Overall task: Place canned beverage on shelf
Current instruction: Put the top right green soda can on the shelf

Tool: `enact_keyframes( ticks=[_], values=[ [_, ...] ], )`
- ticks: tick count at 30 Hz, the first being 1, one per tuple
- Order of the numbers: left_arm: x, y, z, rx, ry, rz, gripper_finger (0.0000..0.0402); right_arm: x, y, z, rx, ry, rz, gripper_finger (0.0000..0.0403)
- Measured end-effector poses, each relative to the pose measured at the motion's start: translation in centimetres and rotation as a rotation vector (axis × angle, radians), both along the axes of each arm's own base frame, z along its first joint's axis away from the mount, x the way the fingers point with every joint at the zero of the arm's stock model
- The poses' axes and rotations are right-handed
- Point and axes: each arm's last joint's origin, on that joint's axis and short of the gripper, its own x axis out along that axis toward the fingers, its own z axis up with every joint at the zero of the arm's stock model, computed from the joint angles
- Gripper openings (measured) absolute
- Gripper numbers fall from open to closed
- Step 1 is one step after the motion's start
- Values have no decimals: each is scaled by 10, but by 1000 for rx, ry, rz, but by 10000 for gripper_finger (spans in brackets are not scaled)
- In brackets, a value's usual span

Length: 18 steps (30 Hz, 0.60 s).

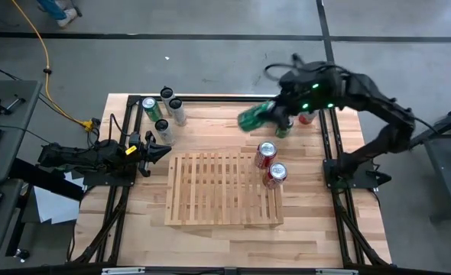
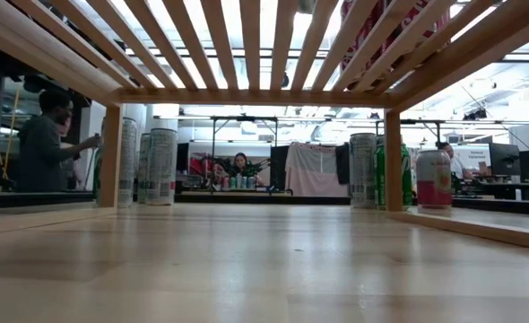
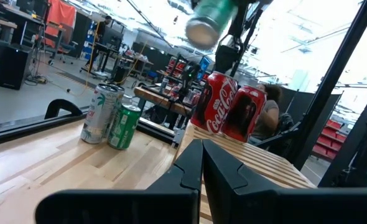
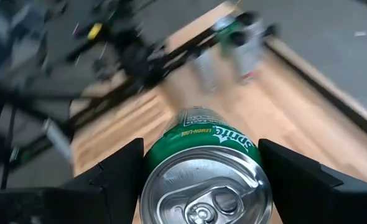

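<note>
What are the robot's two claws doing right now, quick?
Left end effector: closed, holding nothing, by the table's left edge.
Right end effector: gripping a green Sprite can, lifted above the table's far side.

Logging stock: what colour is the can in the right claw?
Green, a Sprite can, clearest in the right wrist view.

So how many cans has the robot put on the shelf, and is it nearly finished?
Two red Coca-Cola cans already stand on the slatted shelf, near its right edge. Right now the right gripper holds a green Sprite can tipped sideways in the air, beyond the shelf. It must be set down. Four more cans wait on the table at the far left, and two more near the right arm. The left gripper rests shut.
</note>
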Motion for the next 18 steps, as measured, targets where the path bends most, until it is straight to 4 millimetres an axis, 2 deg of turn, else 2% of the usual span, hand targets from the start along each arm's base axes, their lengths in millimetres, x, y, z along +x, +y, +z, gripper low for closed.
enact_keyframes(
  ticks=[5,8,18],
  values=[
    [0,0,0,0,-1,0,3,33,25,-3,-39,88,194,273],
    [0,0,0,0,0,0,3,49,37,-13,-61,192,261,273],
    [0,0,0,0,0,0,3,94,53,-42,-78,349,233,273]
  ],
)
